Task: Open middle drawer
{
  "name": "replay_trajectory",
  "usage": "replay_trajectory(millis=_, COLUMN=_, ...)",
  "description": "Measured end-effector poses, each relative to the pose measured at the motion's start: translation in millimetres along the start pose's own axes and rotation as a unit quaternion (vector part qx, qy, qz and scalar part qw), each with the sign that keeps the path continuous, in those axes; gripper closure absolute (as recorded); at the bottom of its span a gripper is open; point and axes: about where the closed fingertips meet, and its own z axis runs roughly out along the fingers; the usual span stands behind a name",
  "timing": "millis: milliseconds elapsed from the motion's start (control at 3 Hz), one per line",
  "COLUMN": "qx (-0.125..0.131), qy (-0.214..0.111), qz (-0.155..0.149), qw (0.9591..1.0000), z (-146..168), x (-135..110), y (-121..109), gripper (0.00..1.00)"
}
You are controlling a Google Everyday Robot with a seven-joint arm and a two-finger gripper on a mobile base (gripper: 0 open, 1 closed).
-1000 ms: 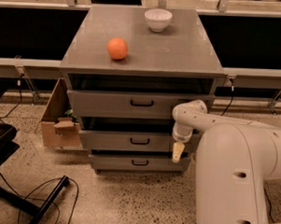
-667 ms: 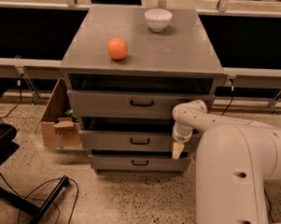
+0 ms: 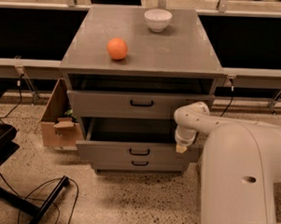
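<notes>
The middle drawer of the grey cabinet is pulled out toward me. Its dark inside shows above its plain front, and its small black handle sits at the centre. My gripper hangs at the right end of that drawer's front, at its top edge, on the end of my white arm. The arm comes in from the lower right. Above the open drawer is the taller top drawer, and just below it is the lowest drawer.
An orange and a white bowl rest on the cabinet top. A cardboard box stands on the floor against the cabinet's left side. Black cables and a chair base lie at the lower left.
The middle drawer's front has slid further out toward me, so its handle now sits just above the lowest drawer's handle. The gripper has stayed near the drawer's right end.
</notes>
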Motion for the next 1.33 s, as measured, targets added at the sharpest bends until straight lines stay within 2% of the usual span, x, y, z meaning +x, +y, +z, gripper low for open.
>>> replay_trajectory(millis=333, qx=-0.001, qy=0.001, qz=0.001, qw=1.0, z=-2, x=2, y=2, gripper=0.96)
replay_trajectory(millis=667, qx=-0.004, qy=0.007, qz=0.009, qw=0.9999, z=-6, x=17, y=24, gripper=1.0)
replay_trajectory(millis=1000, qx=-0.004, qy=0.007, qz=0.009, qw=0.9999, z=-6, x=16, y=24, gripper=1.0)
replay_trajectory(millis=1333, qx=-0.004, qy=0.008, qz=0.014, qw=0.9999, z=-7, x=21, y=34, gripper=1.0)
